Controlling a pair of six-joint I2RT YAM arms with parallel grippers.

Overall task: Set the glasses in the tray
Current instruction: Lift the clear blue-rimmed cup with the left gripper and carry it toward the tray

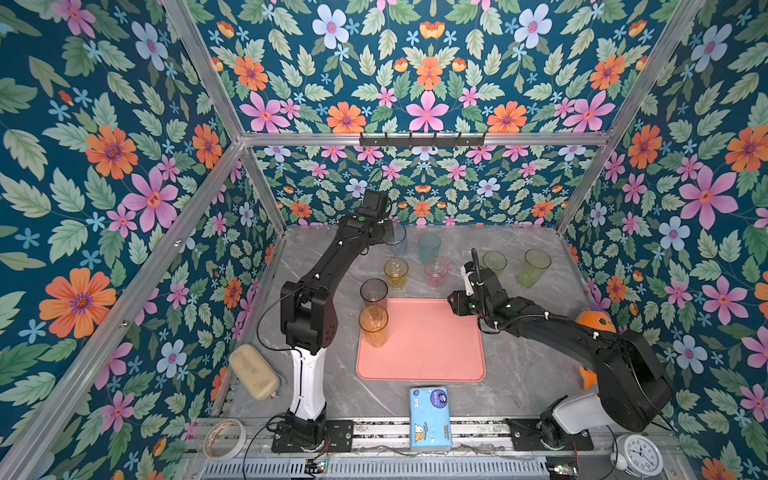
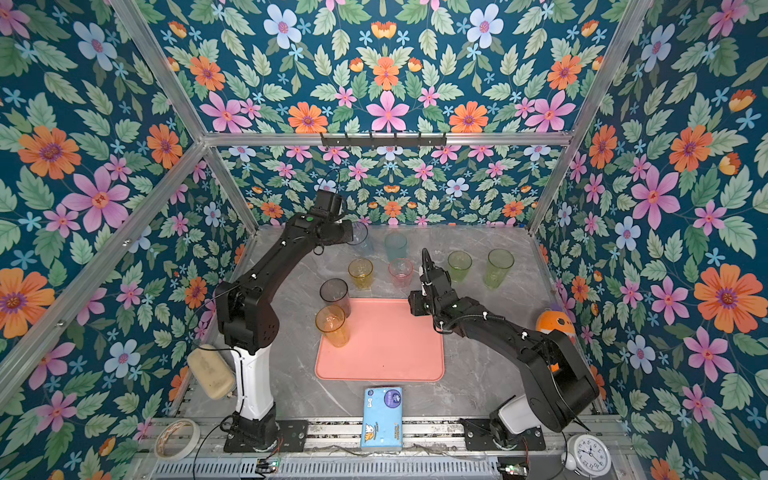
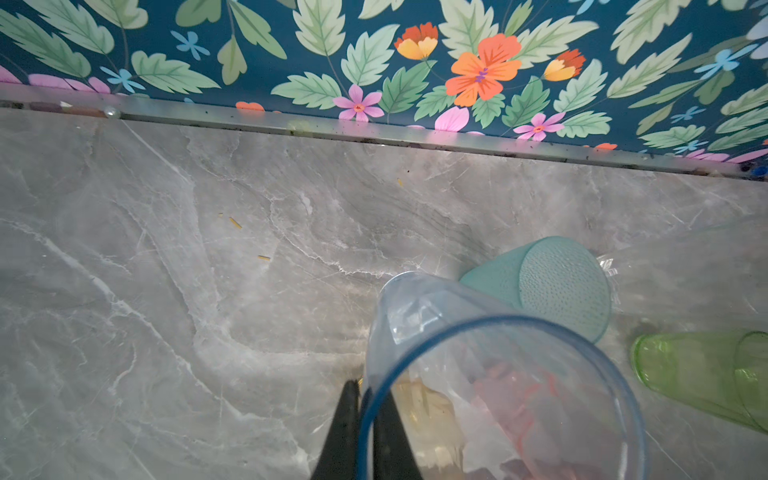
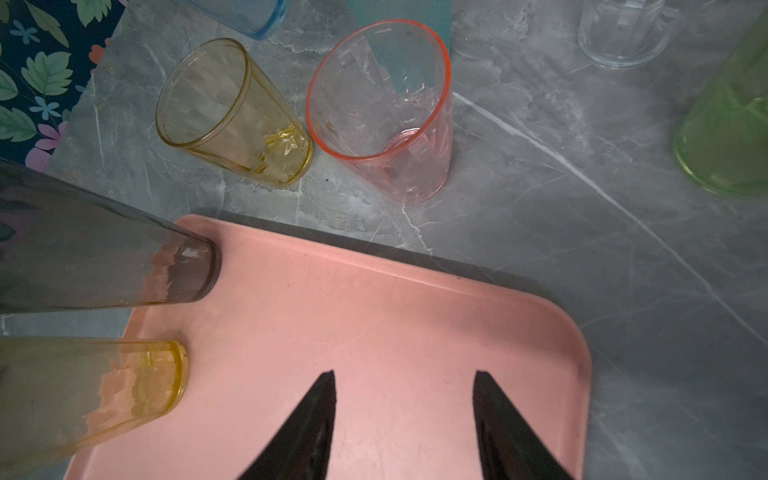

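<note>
The salmon-pink tray (image 1: 419,345) lies mid-table. A smoky grey glass (image 1: 374,293) and an amber glass (image 1: 374,326) stand at its left edge. At the back, my left gripper (image 3: 368,390) is shut on the rim of the blue-grey glass (image 3: 478,374), one finger inside and one outside. The teal glass (image 1: 429,246), yellow glass (image 1: 396,273), pink glass (image 1: 435,272) and two green glasses (image 1: 494,262) (image 1: 534,268) stand on the table. A clear glass (image 4: 623,33) shows in the right wrist view. My right gripper (image 4: 404,374) hangs open and empty over the tray's far right corner.
A blue tissue pack (image 1: 430,417) lies in front of the tray. A beige case (image 1: 253,372) and a tape roll (image 1: 224,438) sit front left. An orange toy (image 1: 594,320) and a clock (image 1: 642,455) are on the right. The back wall is close behind the left gripper.
</note>
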